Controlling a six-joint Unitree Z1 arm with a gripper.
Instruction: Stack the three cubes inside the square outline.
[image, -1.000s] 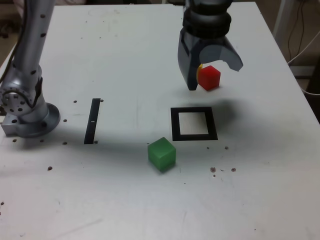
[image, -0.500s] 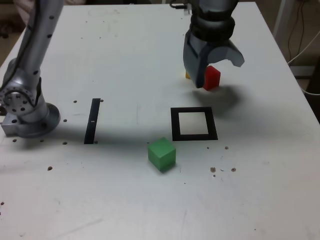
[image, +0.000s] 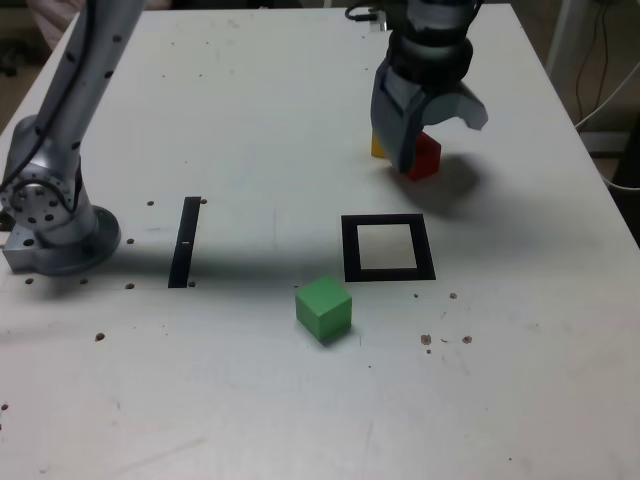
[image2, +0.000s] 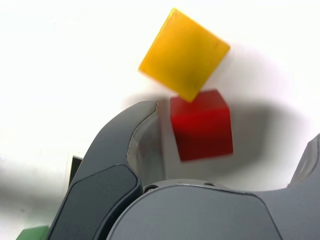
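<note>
So the gripper (image: 428, 140) is down over the red cube (image: 425, 157) near the far side of the table (image: 250, 120), jaws spread wide apart and not clamped on anything. In the wrist view the red cube (image2: 201, 131) sits on the table in the gap between the two fingers, just beside one finger (image2: 125, 150), though I can't tell if they touch.

The cubes are all plain solid-coloured blocks. Red is a deep saturated colour with slightly soft edges. The yellow cube (image2: 183, 54) is turned roughly 45 degrees to the red one, one corner meeting the red cube's top edge; its top face looks smooth with a slightly darker rim. In the exterior view only a sliver of yellow (image: 378, 146) pokes out at about 9 o'clock of the gripper, mostly hidden behind it.

The green cube (image: 323, 308) stands alone, well apart from the other two, at roughly 7 o'clock from the square (image: 388, 248). It looks a bit bigger than the red, with a lighter top face and darker sides.

The square is a thick black frame with a pale centre, nothing in it, lying flat at 6 o'clock from the gripper. Red and yellow are at about 12 o'clock from it.

A thin black strip (image: 186, 240) lies off at 9 o'clock of the square, near the arm base (image: 55, 225).
</note>
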